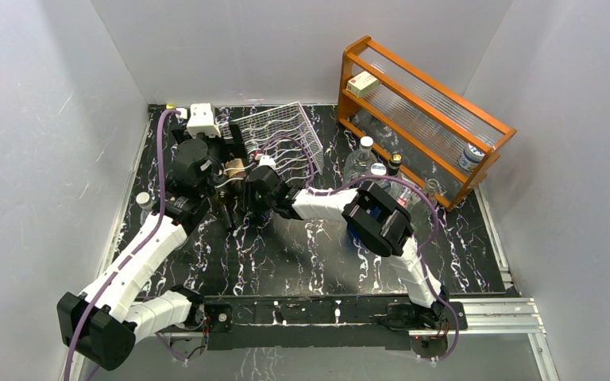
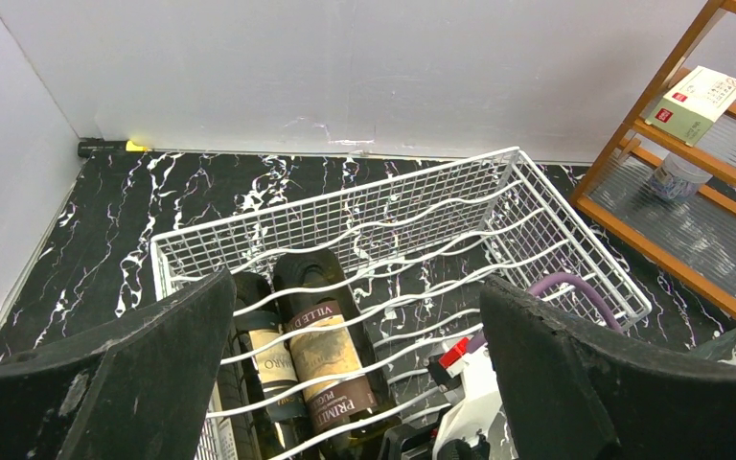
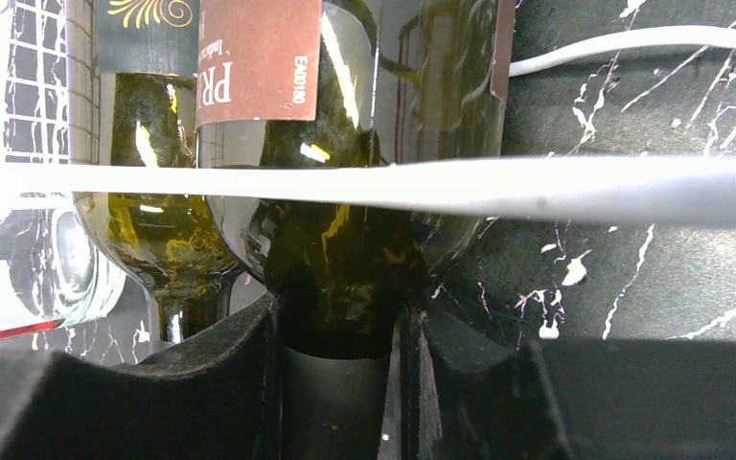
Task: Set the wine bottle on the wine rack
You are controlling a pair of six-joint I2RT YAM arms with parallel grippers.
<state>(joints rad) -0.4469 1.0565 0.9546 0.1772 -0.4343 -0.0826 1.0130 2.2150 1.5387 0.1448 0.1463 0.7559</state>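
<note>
Just then, the right fingers [image 3: 201, 383] were loosening around the neck of the dark green glass wine bottle [image 3: 335, 259], which lay in the white wire wine rack [image 2: 422, 206] beside another dark bottle [image 2: 264, 359], while the left fingers [image 2: 153, 369] hung spread wide apart near the rack, holding nothing.

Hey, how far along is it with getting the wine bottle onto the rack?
Nearly done: the wine bottle already lies in the wine rack beside another bottle. In hand: the right gripper is loosening around its neck. Left: let go and back away.
</note>
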